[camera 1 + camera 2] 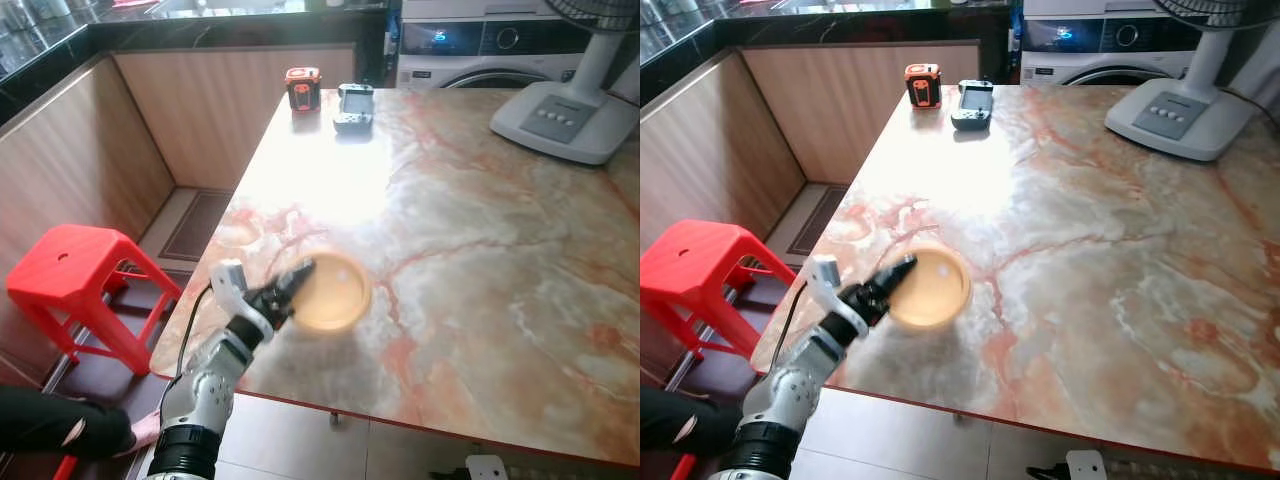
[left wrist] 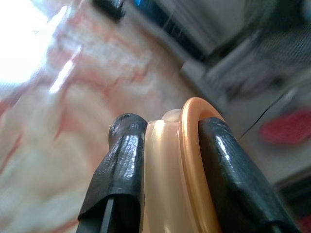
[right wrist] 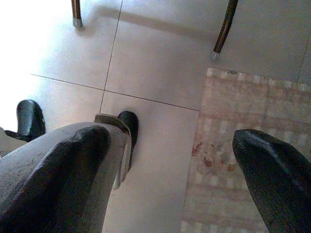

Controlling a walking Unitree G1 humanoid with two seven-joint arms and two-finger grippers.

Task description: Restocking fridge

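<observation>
A round orange lidded container (image 1: 330,292) is held over the near left part of the marble table (image 1: 480,230). My left gripper (image 1: 290,288) is shut on its rim from the left. In the left wrist view the two black fingers (image 2: 121,165) pinch the orange rim and pale wall of the container (image 2: 167,170). My right gripper (image 3: 170,160) hangs low with its fingers (image 3: 58,165) wide open over the tiled floor, nothing between them.
A red plastic stool (image 1: 75,280) stands left of the table. At the table's far end sit an orange-black device (image 1: 303,88), a grey handheld device (image 1: 354,106) and a white fan base (image 1: 565,115). A person's bare foot and dark trouser leg are low left. A rug (image 3: 243,155) lies on the floor.
</observation>
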